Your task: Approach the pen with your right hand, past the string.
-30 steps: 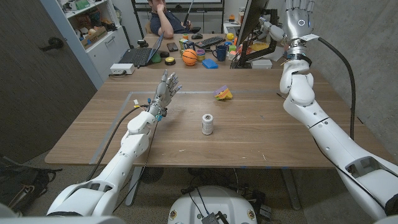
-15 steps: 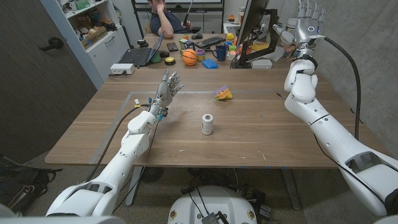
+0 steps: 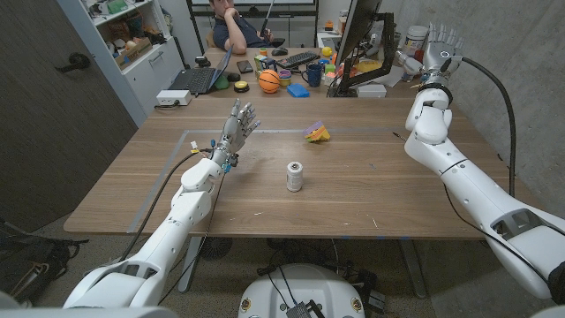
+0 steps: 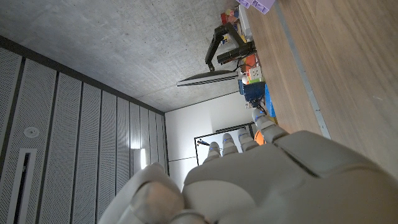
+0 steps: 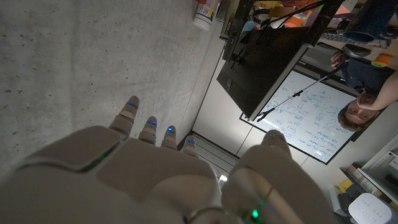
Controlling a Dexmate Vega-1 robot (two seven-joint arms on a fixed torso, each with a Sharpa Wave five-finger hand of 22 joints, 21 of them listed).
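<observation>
High above the table's point(image 3: 353, 190) far right corner, our right hand point(image 3: 439, 44) has fingers apart, holding nothing. Next we lower it toward the pen point(image 3: 395, 135).

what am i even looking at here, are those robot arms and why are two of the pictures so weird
Yes, this is a robot with two white arms, each ending in a hand with fingers. The wide picture comes from a camera on its head, looking down at a wooden table. The left hand is held up over the table with fingers apart, holding nothing. The right hand is raised high past the table's far edge, also holding nothing.

The other two pictures come from cameras on the wrists, looking along the palm side of each hand, so they appear turned around: you see a concrete wall and the room behind.

On the table stand a small white can and a purple and yellow object. A person sits at a cluttered desk behind.
</observation>
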